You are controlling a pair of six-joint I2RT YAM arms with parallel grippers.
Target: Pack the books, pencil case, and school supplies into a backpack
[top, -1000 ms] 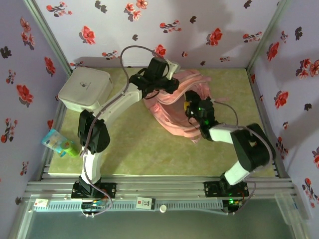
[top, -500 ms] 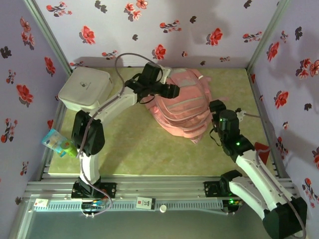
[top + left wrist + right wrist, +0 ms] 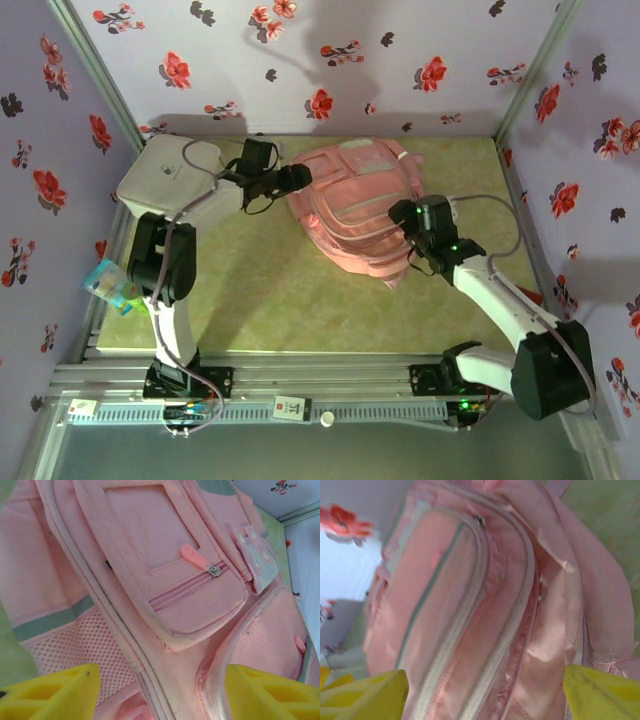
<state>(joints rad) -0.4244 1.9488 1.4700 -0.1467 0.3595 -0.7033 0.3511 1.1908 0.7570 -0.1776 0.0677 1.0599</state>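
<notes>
The pale-pink backpack (image 3: 355,205) lies front-up in the middle of the green mat, its pockets and zips facing the camera. My left gripper (image 3: 300,177) sits at the bag's left edge. In the left wrist view its yellow fingers (image 3: 50,695) stand wide apart over the mesh side pocket of the backpack (image 3: 165,555), clamping nothing. My right gripper (image 3: 402,213) is at the bag's right side, open, and its fingers (image 3: 607,692) straddle the zipped seams of the backpack (image 3: 470,605). The books are out of view.
A white rounded-corner box (image 3: 170,175) stands at the back left, just behind my left arm. A pale blue and green packet (image 3: 115,285) lies on the left rail beside the mat (image 3: 280,300). Flowered walls close in three sides.
My left gripper opened and drew back from over the bag's top to its left edge. The bag settled flat. My right arm swung out, then returned to the bag's right side.
</notes>
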